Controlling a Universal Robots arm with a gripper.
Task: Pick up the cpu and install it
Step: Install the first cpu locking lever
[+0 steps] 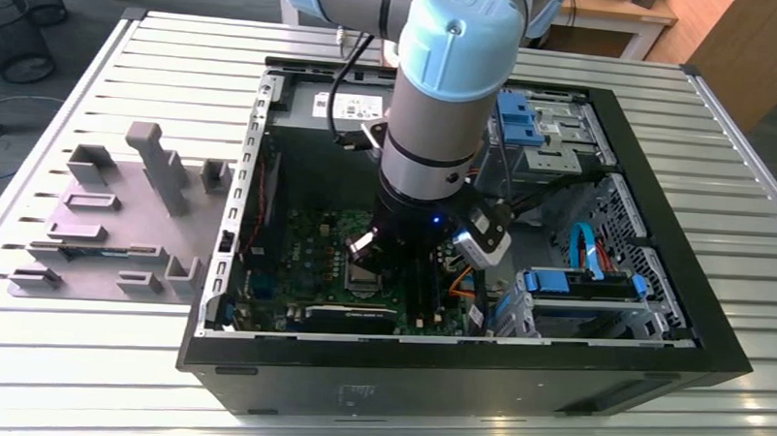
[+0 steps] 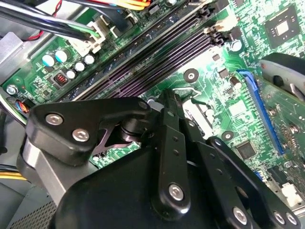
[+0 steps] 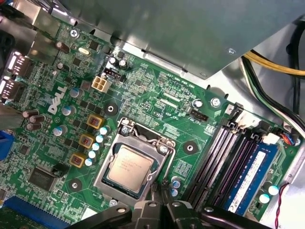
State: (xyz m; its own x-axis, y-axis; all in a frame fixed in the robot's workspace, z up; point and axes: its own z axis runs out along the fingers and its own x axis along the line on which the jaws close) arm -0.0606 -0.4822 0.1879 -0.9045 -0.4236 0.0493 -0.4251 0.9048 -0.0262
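The small flat square cpu (image 3: pixel 129 169) with its pale silver-grey metal top lies seated in the socket of the green motherboard (image 3: pixel 157 90), ringed by the silver metal socket frame (image 3: pixel 125 145) and lying flat and square within it. In the first wrist view the black gripper (image 3: pixel 159 202) hangs just beside the socket's edge, its fingertips drawn together with nothing between them, close to the cpu but not touching it. In the second wrist view the gripper (image 2: pixel 167 102) shows its black linkage arms and silver pivot bolts over the green board, with the dark purple memory slots (image 2: pixel 157 57) running diagonally beyond it. In the exterior view the grey and pale blue robot arm (image 1: pixel 431 103) reaches straight down into the open black PC case (image 1: pixel 461 366), which lies on its side on the ribbed silver metal tabletop (image 1: pixel 174 46); the arm's wrist stands over the motherboard (image 1: pixel 303 244), in the part of the case nearer the exterior view's left. Outside the case, toward the tabletop's edge at the exterior view's left, stand the grey plastic stepped holder blocks (image 1: pixel 117 218). Inside the case, toward the exterior view's right, sit blue plastic drive brackets (image 1: pixel 519 119) and a blue flat cable (image 1: pixel 588 249).
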